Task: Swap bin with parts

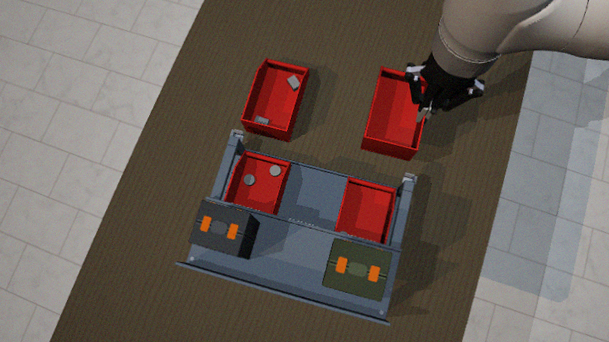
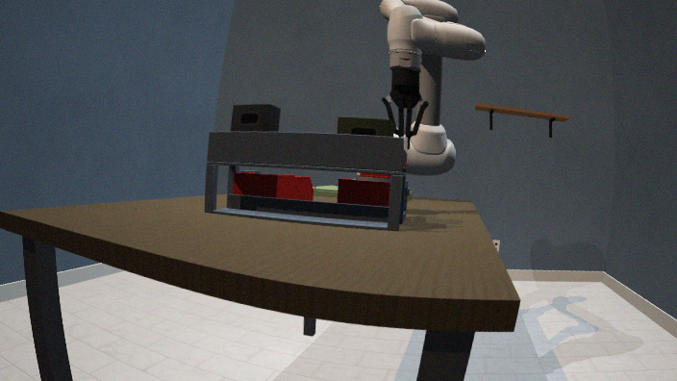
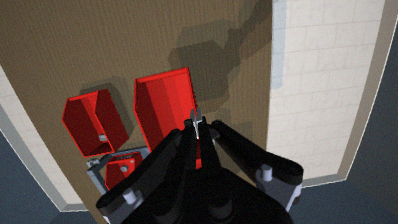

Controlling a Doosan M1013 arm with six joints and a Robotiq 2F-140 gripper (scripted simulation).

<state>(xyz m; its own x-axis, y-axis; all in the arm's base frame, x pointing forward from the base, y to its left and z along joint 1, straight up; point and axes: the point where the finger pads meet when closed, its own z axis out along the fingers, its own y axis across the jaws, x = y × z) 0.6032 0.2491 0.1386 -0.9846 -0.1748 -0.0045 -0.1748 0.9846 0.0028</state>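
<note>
My gripper (image 1: 425, 108) is shut on the thin right side wall of the empty red bin (image 1: 393, 112) and holds it above the table, behind the shelf's right end. In the wrist view the fingertips (image 3: 196, 123) pinch that wall of the held bin (image 3: 165, 107). The red bin with grey parts (image 1: 276, 100) stands upright on the table to the left of it; it also shows in the wrist view (image 3: 92, 122). The grey shelf (image 1: 302, 223) has an open gap (image 1: 311, 187) in the middle of its lower level. In the front view the gripper (image 2: 407, 137) is at the height of the shelf's top board.
On the shelf a red bin with two round parts (image 1: 258, 182) stands left of the gap and another red bin (image 1: 366, 210) right of it. A black box (image 1: 222, 227) and a green box (image 1: 357, 269) sit on the top board. The table's right edge is close to the arm.
</note>
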